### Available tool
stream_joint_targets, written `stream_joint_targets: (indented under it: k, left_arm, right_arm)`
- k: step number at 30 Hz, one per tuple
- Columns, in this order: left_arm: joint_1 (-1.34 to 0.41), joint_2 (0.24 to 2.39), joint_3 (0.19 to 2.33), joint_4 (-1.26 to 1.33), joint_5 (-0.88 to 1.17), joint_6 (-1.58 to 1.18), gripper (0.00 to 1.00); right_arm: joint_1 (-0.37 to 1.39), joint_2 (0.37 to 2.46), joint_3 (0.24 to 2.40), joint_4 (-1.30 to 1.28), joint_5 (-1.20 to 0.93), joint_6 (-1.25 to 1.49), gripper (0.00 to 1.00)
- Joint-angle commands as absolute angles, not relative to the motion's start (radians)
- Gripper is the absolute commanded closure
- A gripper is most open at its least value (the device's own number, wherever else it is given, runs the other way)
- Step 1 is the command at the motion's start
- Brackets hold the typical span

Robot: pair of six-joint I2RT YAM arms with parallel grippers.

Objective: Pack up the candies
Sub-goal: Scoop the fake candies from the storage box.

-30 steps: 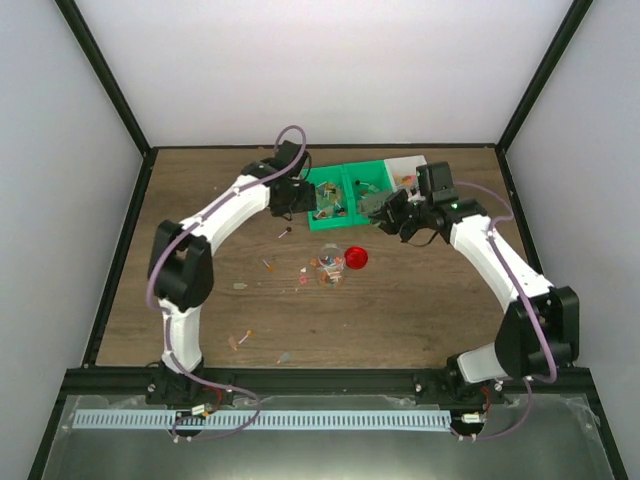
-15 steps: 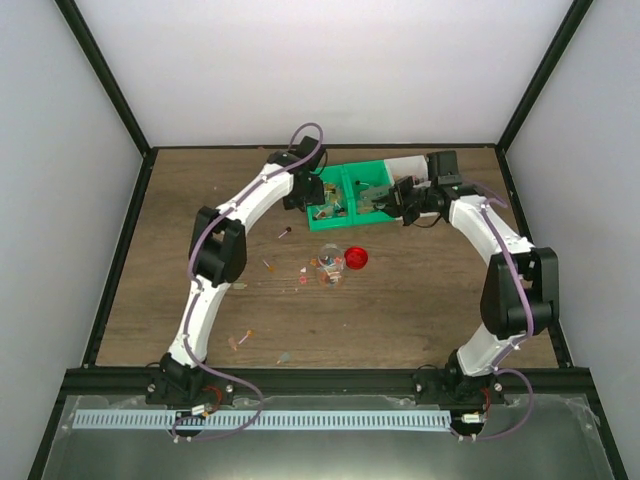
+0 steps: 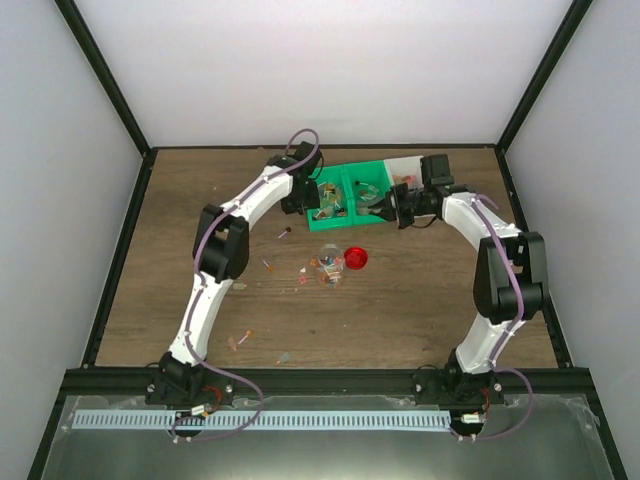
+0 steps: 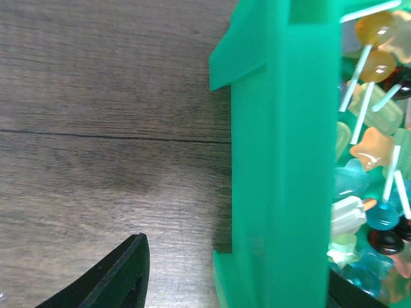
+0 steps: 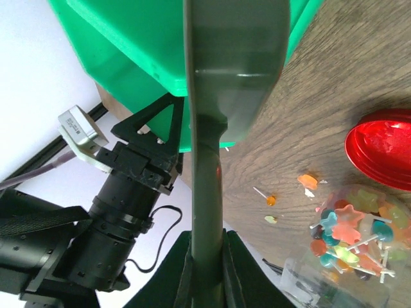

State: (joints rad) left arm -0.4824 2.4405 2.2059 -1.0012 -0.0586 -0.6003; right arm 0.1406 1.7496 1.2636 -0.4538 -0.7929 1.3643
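Both arms have come down lower over the worktop (image 3: 430,300) than a second ago, and both tools now sit at the green tray (image 3: 350,225) on the far side.

Left tool (image 3: 304,199) stands at the tray's left edge. Its wrist view shows the tray's side wall between the two black fingers (image 4: 122,276). The outer finger is clear of the wall with bare wood showing in the gap, so the jaws are partly open and grip nothing.

Right tool (image 5: 207,282) is closed tight on the handle of the scoop (image 5: 234,64), which runs up from the fingers to the tray's right half.

Candies (image 4: 369,147) on white sticks, in orange, pale green, blue and dark red, lie heaped in the tray's left compartment, just inside the wall. More of them fill the lower part of the clear jar (image 3: 328,266), which sits on the worktop nearer the arms than the tray. The red lid (image 3: 356,258) lies flat just to the jar's right. A few loose ones are scattered on the wood left of the jar, and a couple lie near the front edge, well apart from the rest.
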Motion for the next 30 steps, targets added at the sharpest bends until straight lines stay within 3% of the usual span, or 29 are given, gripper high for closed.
stream_joint_targets:
  k: [1, 10, 23, 30]
  left_arm:
    - [-0.483, 2.480, 2.256, -0.988, -0.037, -0.628, 0.48]
    - [-0.481, 2.496, 2.263, -0.973, -0.063, -0.648, 0.57]
    - [-0.483, 2.509, 2.269, -0.956, -0.062, -0.672, 0.62]
    - [-0.486, 2.531, 2.268, -0.954, -0.036, -0.676, 0.63]
  right_arm:
    - [0.131, 1.778, 1.328, -0.479, -0.818, 1.446, 0.99]
    - [0.114, 1.976, 1.626, -0.951, -0.812, 1.309, 0.99]
    - [0.052, 1.972, 1.688, -1.108, -0.872, 1.299, 0.99]
    - [0.053, 2.067, 1.701, -1.202, -0.869, 1.220, 0.99]
